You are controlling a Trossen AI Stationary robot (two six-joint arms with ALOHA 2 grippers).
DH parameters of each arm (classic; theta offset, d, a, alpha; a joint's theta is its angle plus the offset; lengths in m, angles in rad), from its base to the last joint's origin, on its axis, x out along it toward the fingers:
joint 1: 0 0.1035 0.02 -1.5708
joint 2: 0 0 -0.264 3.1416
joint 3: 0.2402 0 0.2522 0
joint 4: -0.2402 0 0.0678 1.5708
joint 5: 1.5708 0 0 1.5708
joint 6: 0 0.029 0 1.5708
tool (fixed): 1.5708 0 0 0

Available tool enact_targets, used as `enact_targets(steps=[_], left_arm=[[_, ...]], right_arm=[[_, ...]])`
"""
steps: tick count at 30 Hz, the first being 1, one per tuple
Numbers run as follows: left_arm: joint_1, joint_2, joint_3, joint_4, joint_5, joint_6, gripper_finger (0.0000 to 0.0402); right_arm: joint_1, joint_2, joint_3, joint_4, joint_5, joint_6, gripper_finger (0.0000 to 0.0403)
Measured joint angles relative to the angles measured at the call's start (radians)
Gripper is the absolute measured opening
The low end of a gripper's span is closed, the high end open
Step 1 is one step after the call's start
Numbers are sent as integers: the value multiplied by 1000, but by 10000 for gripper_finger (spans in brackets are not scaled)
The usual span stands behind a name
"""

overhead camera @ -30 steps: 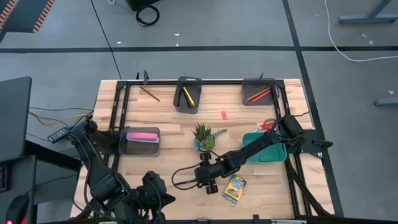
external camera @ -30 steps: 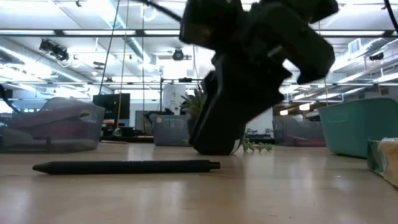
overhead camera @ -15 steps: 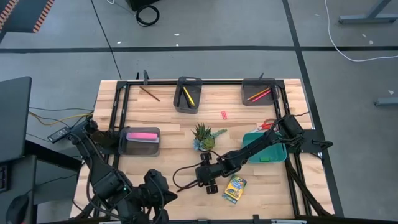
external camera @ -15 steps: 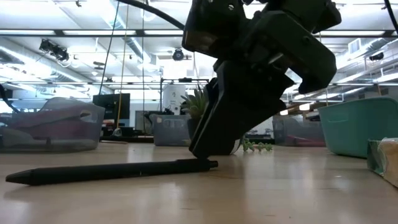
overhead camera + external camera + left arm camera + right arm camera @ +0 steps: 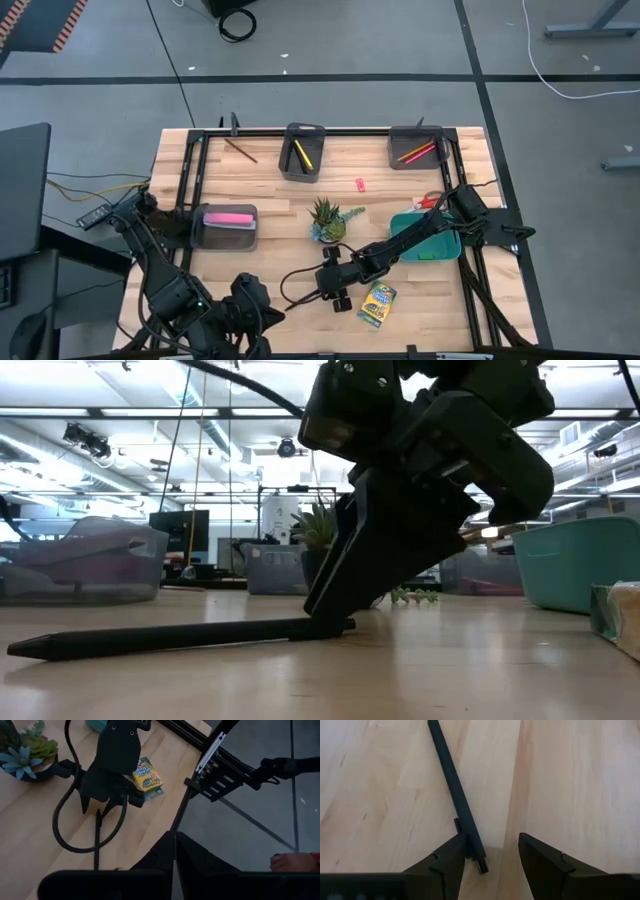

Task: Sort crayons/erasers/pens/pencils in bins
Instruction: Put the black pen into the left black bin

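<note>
We see the right tool (image 5: 490, 852) down at the table (image 5: 260, 260), near the front edge, with its fingers apart and straddling one end of a black pen (image 5: 455, 795). One finger (image 5: 447, 860) touches the pen's side; the other stands clear of it. The pen lies flat on the wood — not lifted — and in the low view its far end (image 5: 160, 637) runs away from the tool toward the left arm's side.

The left tool (image 5: 175, 865) is drawn back at the front left of the table, fingers together and empty.

Task things, high view:
- Crayon box (image 5: 377, 303), yellow and green, flat on the table just beside the right tool.
- Teal bin (image 5: 436, 243) at the right side, partly under the right arm.
- Grey bin (image 5: 229, 229) at the left holds a long pink bar (image 5: 230, 218).
- Narrow dark bin (image 5: 303, 152) at the back holds a yellow stick (image 5: 301, 155).
- Grey bin (image 5: 417, 148) at the back right holds red and orange pencils (image 5: 417, 152).
- A small red-pink eraser (image 5: 360, 183) lies loose on the table between the back bins and a potted plant (image 5: 326, 217) — well apart from both arms.
</note>
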Motion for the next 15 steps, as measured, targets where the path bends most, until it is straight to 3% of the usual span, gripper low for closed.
enact_targets(steps=[9,15], left_arm=[[0,0,0,3,0,-27,8],[0,0,0,4,0,-58,21]], right_arm=[[34,-4,22,5,-54,-46,189],[48,-4,22,8,-33,-72,189]])
